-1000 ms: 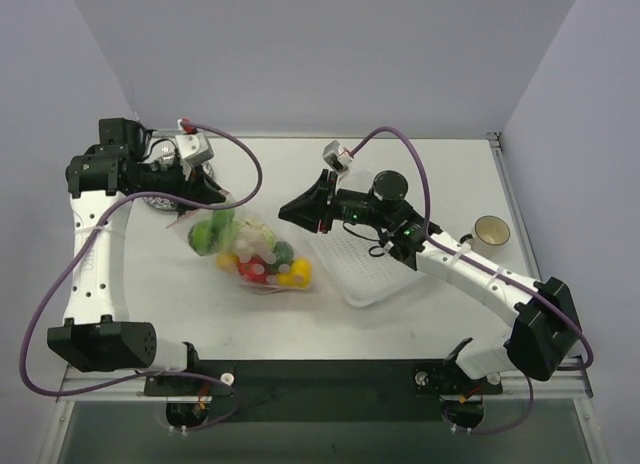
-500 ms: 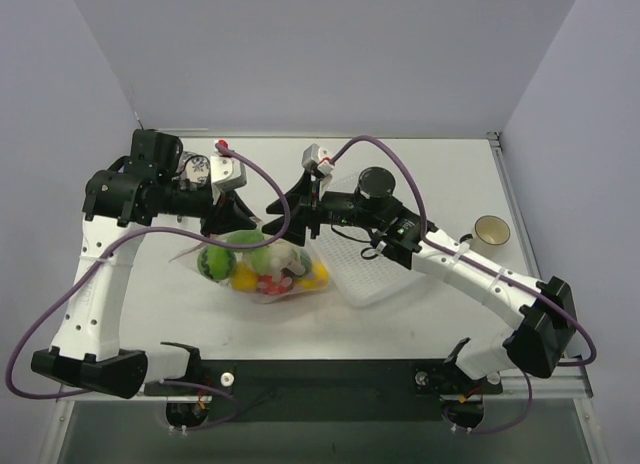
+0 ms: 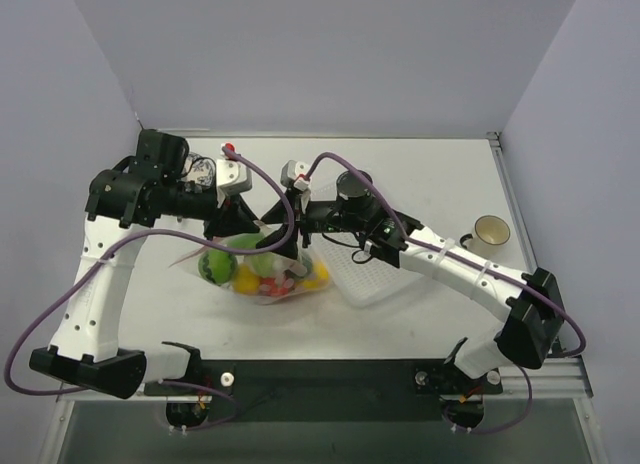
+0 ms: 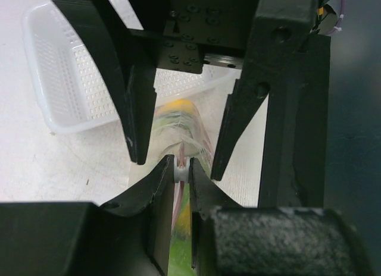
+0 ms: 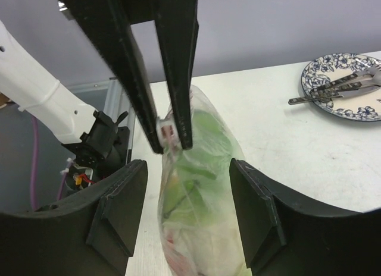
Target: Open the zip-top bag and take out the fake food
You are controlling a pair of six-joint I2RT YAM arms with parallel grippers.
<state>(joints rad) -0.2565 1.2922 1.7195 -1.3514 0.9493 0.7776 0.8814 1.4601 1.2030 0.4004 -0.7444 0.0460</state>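
Note:
The zip-top bag (image 3: 268, 274) hangs and rests left of centre, full of fake food (image 3: 216, 265): green, yellow, red and white pieces. My left gripper (image 3: 258, 232) is shut on the bag's white zip slider (image 4: 181, 169) at its top edge. That slider also shows in the right wrist view (image 5: 168, 132), pinched between the left fingers. My right gripper (image 3: 288, 239) is open and empty. Its fingers (image 5: 122, 213) stand either side of the bag (image 5: 202, 228), just below the slider, apart from the plastic.
A clear mesh-patterned tray (image 3: 378, 276) lies right of the bag, under the right arm, and shows in the left wrist view (image 4: 65, 80). A cup (image 3: 490, 231) stands at the right. A patterned plate with cutlery (image 5: 342, 85) sits at the back left.
My left gripper has carried the bag right, toward the tray, lifting its top. My right gripper has moved left and now straddles the bag below the slider.

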